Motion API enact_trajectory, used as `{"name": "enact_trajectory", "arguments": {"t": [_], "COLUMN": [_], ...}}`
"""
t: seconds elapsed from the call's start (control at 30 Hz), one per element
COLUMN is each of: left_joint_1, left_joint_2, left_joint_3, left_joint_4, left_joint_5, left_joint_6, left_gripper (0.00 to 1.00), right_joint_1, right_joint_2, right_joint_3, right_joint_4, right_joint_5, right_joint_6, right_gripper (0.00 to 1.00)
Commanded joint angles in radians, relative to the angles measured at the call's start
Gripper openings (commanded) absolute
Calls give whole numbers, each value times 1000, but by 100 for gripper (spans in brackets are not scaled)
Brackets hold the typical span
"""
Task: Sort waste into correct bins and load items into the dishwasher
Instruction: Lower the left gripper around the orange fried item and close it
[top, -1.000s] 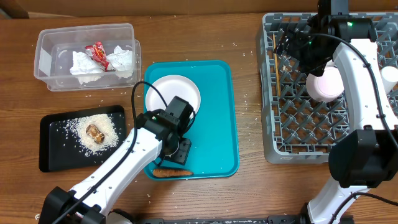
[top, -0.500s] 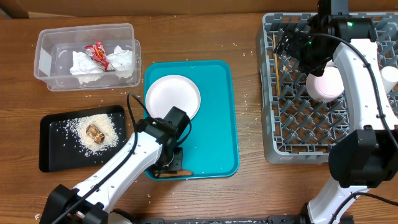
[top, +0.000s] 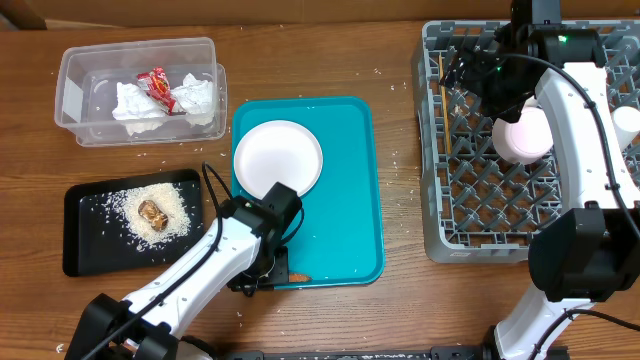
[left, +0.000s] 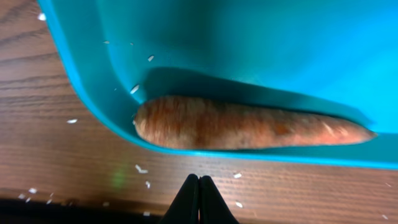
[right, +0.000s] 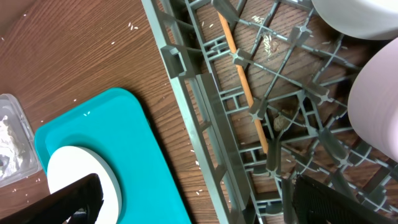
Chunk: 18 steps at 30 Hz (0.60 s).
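Black rectangular tray (top: 88, 235) sat leftmost. Our left gripper (left: 199, 196) was pressed together on nothing, just short of the brown-orange food stick (left: 249, 124) lying in a corner of the teal plastic tray (top: 350, 180). We judged it should spread and straddle the stick crosswise. Rightmost, our right gripper (right: 196, 186) gaped over the grey pegged dish rack (top: 428, 200).

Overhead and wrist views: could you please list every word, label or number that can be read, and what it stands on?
No text can be read.
The red-and-silver wrapper in the clear tub may carry print, but it is too small to make out.
The teal tray, black tray and dish rack show no lettering.
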Motion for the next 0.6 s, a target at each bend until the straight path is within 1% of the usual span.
{"name": "enact_trajectory", "arguments": {"t": [0.0, 0.37, 0.57], "left_joint_1": [-6, -6, -6], "left_joint_2": [-1, 3, 46], "left_joint_3": [-47, -53, -53], "left_joint_4": [37, 92, 100], "left_joint_5": [10, 14, 15], "left_joint_6": [-24, -2, 3], "left_gripper": [4, 4, 4], "right_joint_1": [-2, -2, -2], "right_joint_2": [-16, -16, -16], "right_joint_3": [21, 21, 21], "right_joint_4": [3, 3, 3], "right_joint_5": [8, 8, 8], "right_joint_6": [5, 5, 5], "right_gripper": [100, 100, 100]}}
